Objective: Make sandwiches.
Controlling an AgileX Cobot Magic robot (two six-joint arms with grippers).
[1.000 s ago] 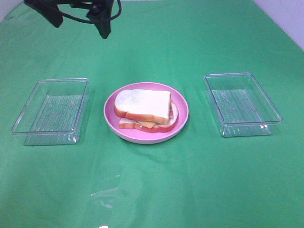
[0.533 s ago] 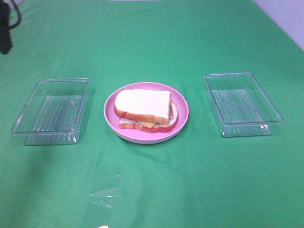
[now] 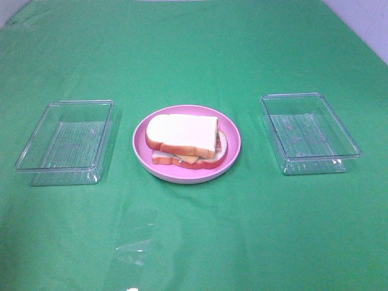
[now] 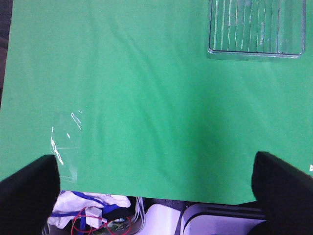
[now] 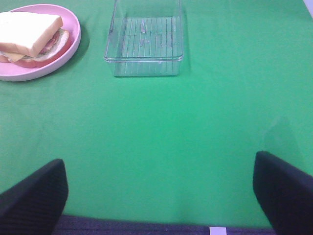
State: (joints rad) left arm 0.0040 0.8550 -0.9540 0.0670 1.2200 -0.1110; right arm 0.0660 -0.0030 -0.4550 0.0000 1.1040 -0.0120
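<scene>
The sandwich [image 3: 185, 139] is one stack: white bread with orange-brown crust on top, cheese and reddish filling showing at its edge, and a second slice beneath. It sits on the round pink plate [image 3: 233, 142] at the table's middle. It also shows in the right wrist view [image 5: 29, 36] on the plate [image 5: 73, 39]. Neither arm shows in the exterior view. My left gripper [image 4: 154, 164] is open and empty over bare green cloth near the table's edge. My right gripper [image 5: 159, 164] is open and empty, well back from the plate.
A clear plastic tray [image 3: 66, 136] lies left of the plate and shows in the left wrist view [image 4: 254, 27]. Another clear tray [image 3: 309, 130] lies to the right [image 5: 144, 41]. A shiny clear patch [image 3: 133, 242] lies on the cloth. Cables [image 4: 88, 215] hang below the table's edge.
The left arm, seen at the top left of the exterior view, has drawn away leftward and is out of that view now. The sandwich, plate and trays have not moved.
</scene>
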